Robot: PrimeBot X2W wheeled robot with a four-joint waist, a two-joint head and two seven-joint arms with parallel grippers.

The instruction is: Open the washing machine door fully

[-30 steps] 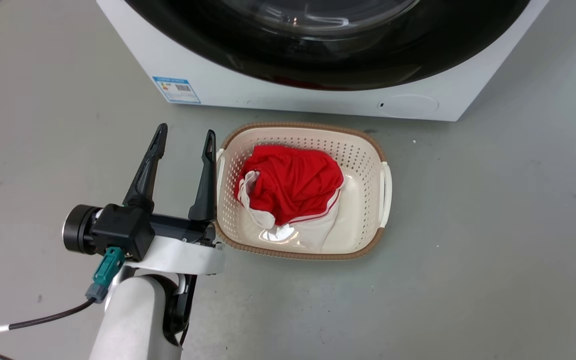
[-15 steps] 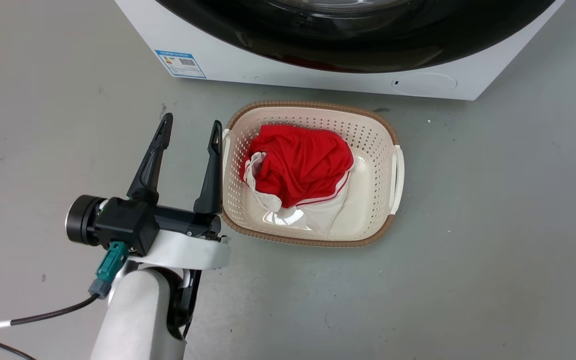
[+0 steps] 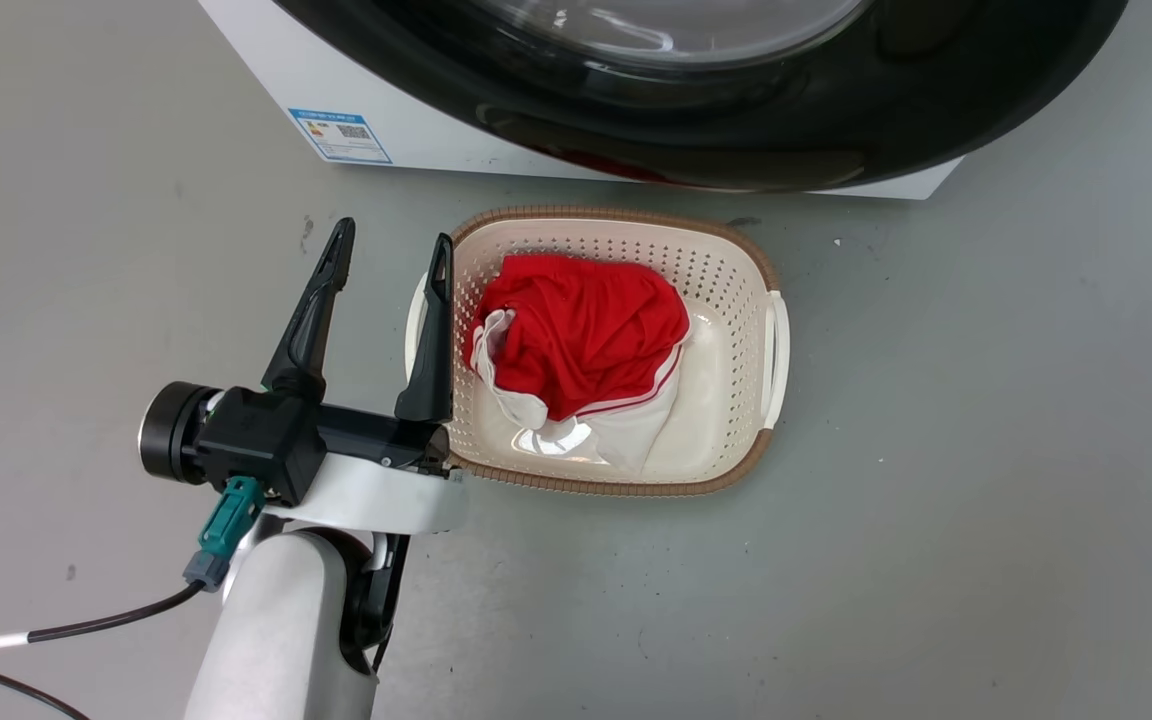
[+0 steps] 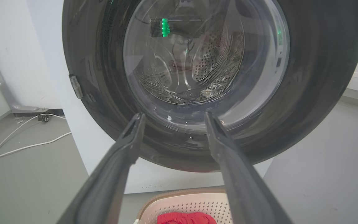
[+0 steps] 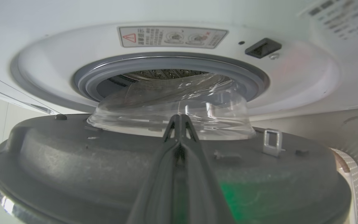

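The washing machine is white and stands at the top of the head view. Its round black washing machine door stands ajar, its lower edge jutting out past the front panel. In the right wrist view I look onto the door's grey inner face and clear glass bowl, with the grey gasket behind. My right gripper is shut, its tips against that inner face near the bowl. My left gripper hangs open beside the basket, apart from the door, nothing between its fingers.
A cream laundry basket holding a red and white garment sits on the grey floor right below the door. A blue label marks the machine's front. White cables lie on the floor left of the machine.
The door has swung further out and now covers the round cap low on the machine's front. The head camera shifted. My left gripper stays open beside the basket.
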